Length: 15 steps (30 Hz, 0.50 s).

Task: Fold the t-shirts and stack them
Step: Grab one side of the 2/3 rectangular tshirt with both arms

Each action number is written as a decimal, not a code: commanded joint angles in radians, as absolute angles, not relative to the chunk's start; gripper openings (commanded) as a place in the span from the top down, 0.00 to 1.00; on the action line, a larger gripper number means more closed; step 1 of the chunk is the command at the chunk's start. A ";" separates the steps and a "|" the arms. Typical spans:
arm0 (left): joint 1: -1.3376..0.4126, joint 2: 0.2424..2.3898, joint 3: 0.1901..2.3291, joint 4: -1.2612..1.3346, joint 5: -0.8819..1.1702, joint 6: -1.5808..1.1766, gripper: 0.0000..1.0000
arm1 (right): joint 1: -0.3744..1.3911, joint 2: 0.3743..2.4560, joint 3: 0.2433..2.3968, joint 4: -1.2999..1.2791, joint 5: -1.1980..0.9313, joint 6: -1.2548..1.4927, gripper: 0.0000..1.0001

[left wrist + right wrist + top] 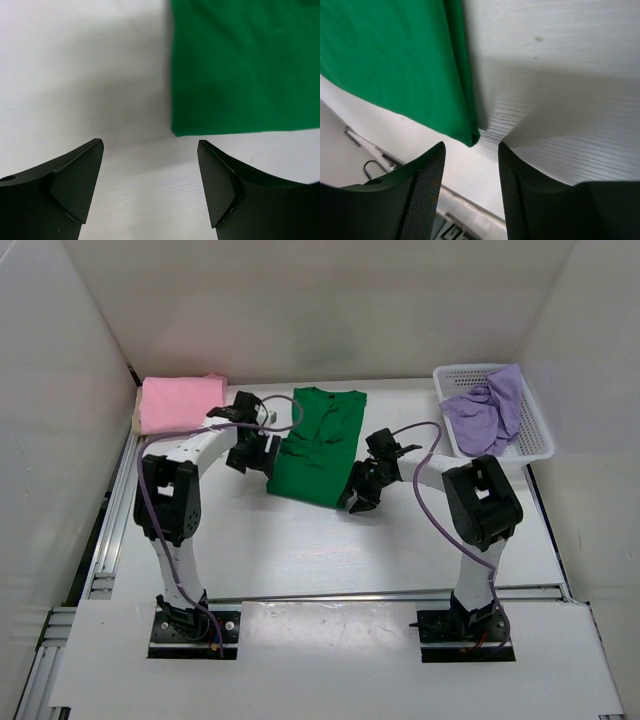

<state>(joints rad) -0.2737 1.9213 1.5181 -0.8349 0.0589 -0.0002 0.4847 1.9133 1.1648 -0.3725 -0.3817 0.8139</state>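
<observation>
Black fingers [75,190] of the left gripper [150,185] fill the bottom of its wrist view, spread wide with only bare white table [75,75] between them. Just past the tips and off to one side lies the squared corner of the green t-shirt [245,65], flat on the surface and clear of both fingers. The right gripper [471,150] also stands with its jaws apart and clamps nothing; a folded corner of the green cloth points into the gap just ahead of the tips, and whether it touches either finger cannot be told. From above, both grippers sit low over the table at the near corners of the green shirt, the left one at its left side and the right one at its right side. That shirt lies at the middle of the table, folded into a long narrow panel with its collar at the far end. At the far left corner rests the pink t-shirt [180,405], folded into a neat block, with a thin beige edge [214,378] showing beside it. At the far right stands a white mesh basket [540,440] holding the purple t-shirt [485,410], crumpled and spilling over the rim.
</observation>
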 commanded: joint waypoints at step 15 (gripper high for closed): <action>-0.327 2.059 1.537 -0.859 0.215 0.000 0.51 | 0.442 2.029 1.256 -0.379 -0.454 0.821 0.91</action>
<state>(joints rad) -0.3309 2.0621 1.5166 -0.8612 0.1833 -0.0063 0.4686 2.0109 1.2320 -0.3599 -0.4698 0.8314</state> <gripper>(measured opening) 0.531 0.139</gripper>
